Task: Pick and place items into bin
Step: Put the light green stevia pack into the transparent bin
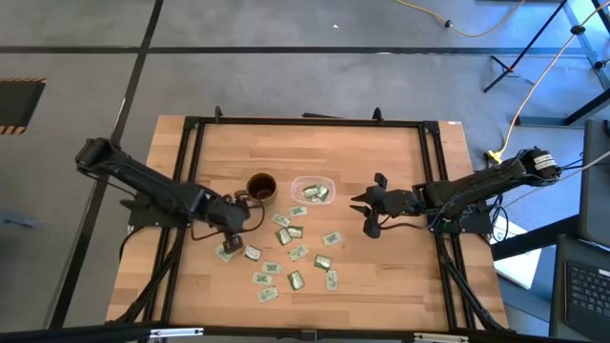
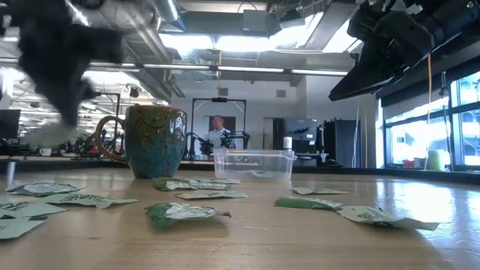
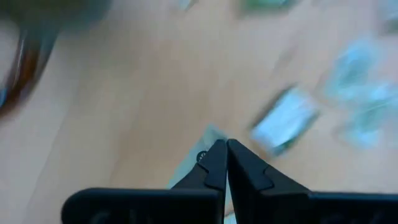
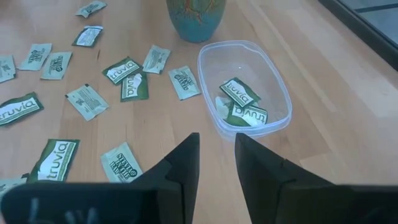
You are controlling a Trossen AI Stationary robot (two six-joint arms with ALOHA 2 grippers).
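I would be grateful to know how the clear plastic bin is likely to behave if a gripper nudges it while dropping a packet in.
The bin looks thin-walled and holds only a few packets, so it is probably light and may slide on the smooth wooden table. Being shallow and wide, it seems unlikely to tip.

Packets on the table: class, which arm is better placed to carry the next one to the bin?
Left. The left hand is shut on a packet beside the mug; the right hand hangs open and empty beside the bin.
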